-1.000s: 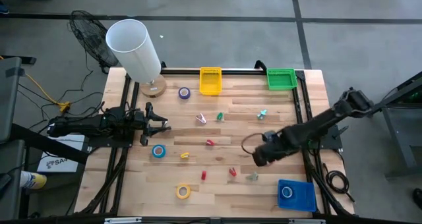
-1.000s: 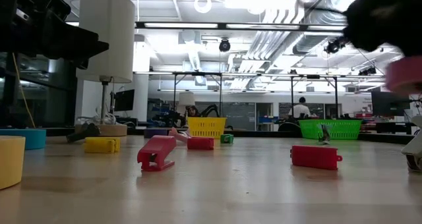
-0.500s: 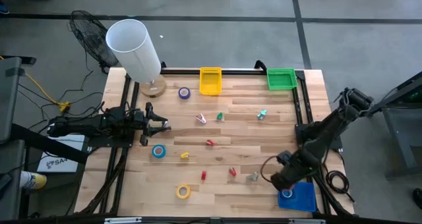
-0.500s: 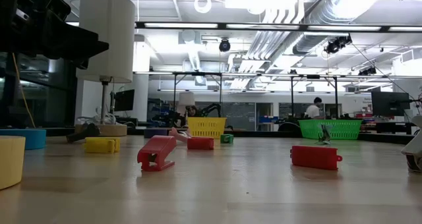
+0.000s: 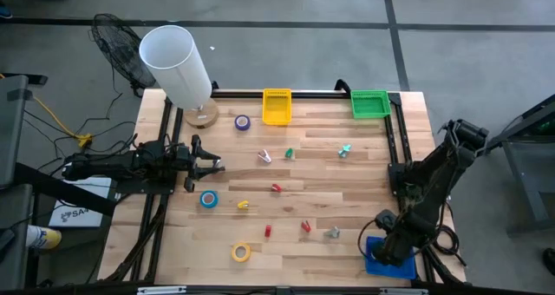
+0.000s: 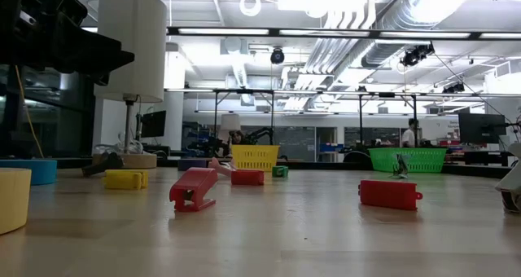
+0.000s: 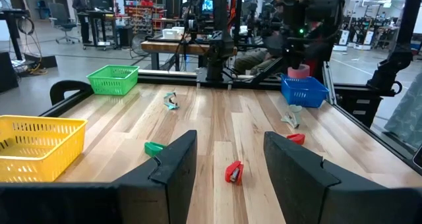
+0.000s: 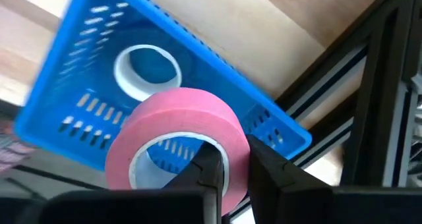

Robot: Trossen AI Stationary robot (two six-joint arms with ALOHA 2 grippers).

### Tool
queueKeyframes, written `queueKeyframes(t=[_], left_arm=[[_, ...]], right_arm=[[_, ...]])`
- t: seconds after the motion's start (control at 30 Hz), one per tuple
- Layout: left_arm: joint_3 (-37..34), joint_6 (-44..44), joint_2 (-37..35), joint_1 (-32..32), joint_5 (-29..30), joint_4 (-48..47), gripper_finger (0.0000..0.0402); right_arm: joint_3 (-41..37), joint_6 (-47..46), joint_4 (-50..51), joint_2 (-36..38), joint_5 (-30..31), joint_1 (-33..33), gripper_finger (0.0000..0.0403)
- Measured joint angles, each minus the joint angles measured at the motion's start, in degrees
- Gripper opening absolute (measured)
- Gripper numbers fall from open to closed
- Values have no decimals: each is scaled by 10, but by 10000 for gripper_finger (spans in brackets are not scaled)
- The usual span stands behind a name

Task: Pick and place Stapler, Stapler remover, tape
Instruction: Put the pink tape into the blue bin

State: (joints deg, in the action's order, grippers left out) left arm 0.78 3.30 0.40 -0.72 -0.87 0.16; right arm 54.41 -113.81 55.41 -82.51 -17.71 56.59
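- Where the plank-jointed wooden table [image 5: 321, 199] spreads widest, its pale boards carry scattered small plastic pieces.
- Left arm, dark and jointed, rests at the table's left edge; the left gripper [image 7: 226, 159] holds its two blunt fingers parted on nothing.
- Right arm reaches to the near right corner; the right gripper [image 8: 228, 166] hangs above the blue basket [image 8: 264, 122], fingers pinched on the wall of the pink tape [image 8: 178, 141].
- Blue basket: rectangular perforated plastic, with a white roll [image 8: 146, 69] lying inside.
- Yellow basket [image 5: 277, 106] and green basket [image 5: 369, 103]: mesh-walled, at the far edge.
- Loose rings on the boards: yellow tape [image 5: 241, 252], blue tape [image 5: 208, 199], purple tape [image 5: 242, 121].
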Motion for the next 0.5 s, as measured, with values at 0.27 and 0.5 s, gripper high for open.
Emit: queueKeyframes(t=[0.27,0.5], left_arm=[[0,0,0,0,0,0,175],[0,0,0,0,0,0,175]], right_arm=[[0,86,0,-60,-69,2,31],[0,127,0,-88,-94,2,31]])
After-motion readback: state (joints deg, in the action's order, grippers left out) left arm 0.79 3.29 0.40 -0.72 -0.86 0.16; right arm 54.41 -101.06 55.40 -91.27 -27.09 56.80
